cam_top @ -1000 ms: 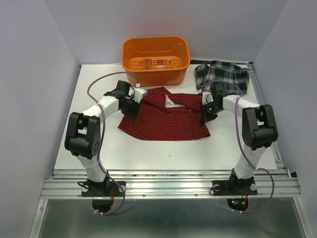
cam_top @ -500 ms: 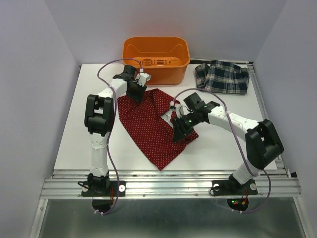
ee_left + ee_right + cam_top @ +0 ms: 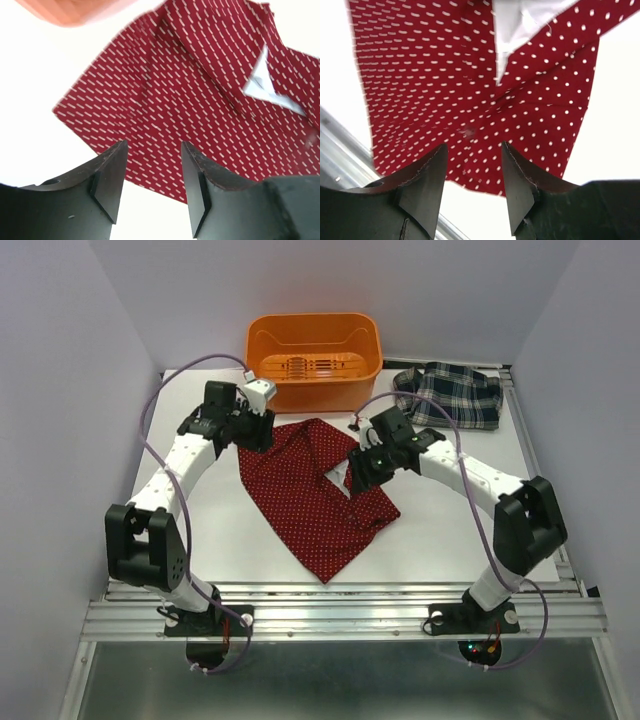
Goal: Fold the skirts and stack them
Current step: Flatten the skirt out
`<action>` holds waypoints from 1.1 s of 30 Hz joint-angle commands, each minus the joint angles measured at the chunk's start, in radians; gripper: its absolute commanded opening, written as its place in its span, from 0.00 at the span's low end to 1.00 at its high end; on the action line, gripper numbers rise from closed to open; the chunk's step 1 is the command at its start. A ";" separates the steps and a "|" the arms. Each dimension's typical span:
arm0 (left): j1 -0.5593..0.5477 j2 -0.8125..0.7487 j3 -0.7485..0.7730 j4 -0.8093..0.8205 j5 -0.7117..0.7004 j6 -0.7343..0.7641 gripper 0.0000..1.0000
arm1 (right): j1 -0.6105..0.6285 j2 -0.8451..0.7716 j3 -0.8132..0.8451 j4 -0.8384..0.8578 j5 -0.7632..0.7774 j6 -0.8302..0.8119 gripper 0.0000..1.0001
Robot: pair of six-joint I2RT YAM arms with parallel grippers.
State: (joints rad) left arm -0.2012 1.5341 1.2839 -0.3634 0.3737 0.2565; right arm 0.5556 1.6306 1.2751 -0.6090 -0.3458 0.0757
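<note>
Left fingers (image 3: 107, 180) and right fingers (image 3: 420, 190) stand apart and empty: I have just dropped the red dotted skirt (image 3: 300, 500) skewed on the bench (image 3: 440, 540), still needing folds.

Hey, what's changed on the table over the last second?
The right fingers swept left across the red skirt, which went from a wide flat spread to a narrower diagonal shape, then opened and let go. The left fingers also opened and lifted up. The plaid skirt and orange bin stayed put.
</note>
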 commanded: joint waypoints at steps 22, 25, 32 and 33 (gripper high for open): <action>-0.099 0.139 -0.198 -0.016 -0.044 0.003 0.49 | 0.110 0.270 0.066 0.183 0.176 0.144 0.56; -0.101 0.149 -0.199 -0.011 -0.048 0.006 0.49 | 0.130 0.265 0.067 0.181 0.203 0.133 0.58; -0.113 0.179 -0.193 -0.017 -0.061 0.006 0.48 | 0.193 0.238 0.079 0.187 0.313 0.089 0.59; -0.113 0.187 -0.192 -0.017 -0.059 0.006 0.48 | 0.193 0.248 0.084 0.187 0.324 0.082 0.59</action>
State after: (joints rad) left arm -0.3050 1.7134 1.0790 -0.3820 0.3191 0.2523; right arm 0.7074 1.9175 1.3083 -0.4549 -0.0895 0.1902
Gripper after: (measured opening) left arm 0.479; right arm 0.592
